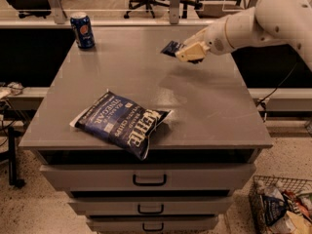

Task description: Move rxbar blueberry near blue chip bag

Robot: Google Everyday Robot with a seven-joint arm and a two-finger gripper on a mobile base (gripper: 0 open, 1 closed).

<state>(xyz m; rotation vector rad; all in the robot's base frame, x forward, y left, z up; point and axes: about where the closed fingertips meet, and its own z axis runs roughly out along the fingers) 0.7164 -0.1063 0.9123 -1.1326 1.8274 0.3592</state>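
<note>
The blue chip bag [122, 123], dark blue with white "Kettle" lettering, lies flat near the front left edge of the grey cabinet top [209, 106]. My gripper [184, 51] hangs above the far right part of the top, at the end of the white arm [253, 23] that comes in from the right. It is shut on the rxbar blueberry [171, 48], a small flat dark-blue bar that sticks out to the gripper's left, held clear of the surface. The bar is well behind and to the right of the bag.
A blue soda can [82, 29] stands at the far left corner of the top. Drawers [148, 179] run down the cabinet's front. A wire basket [282, 204] with packets sits on the floor at the lower right. Office chairs stand behind.
</note>
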